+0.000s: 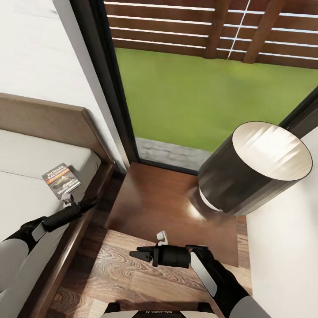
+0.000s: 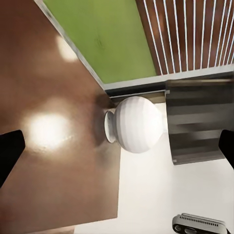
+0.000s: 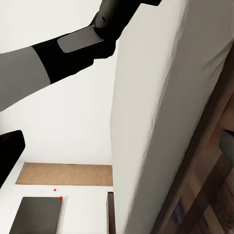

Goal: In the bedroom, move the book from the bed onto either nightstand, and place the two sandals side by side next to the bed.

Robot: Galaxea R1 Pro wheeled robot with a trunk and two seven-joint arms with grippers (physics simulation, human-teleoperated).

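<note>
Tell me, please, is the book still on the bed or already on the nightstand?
On the bed: the book lies flat on the mattress near the bed edge, with the left gripper just beside it. The nightstand carries a lamp.

— Where did the book (image 1: 62, 180) lie?

— It lay flat on the pale grey-white mattress of the bed (image 1: 26, 176), close to the dark wooden frame, its dark cover with white lettering and an orange band facing up.

— And the nightstand (image 1: 150, 203)?

— It stood just beside the bed, before the window, glossy and reddish-brown.
</note>
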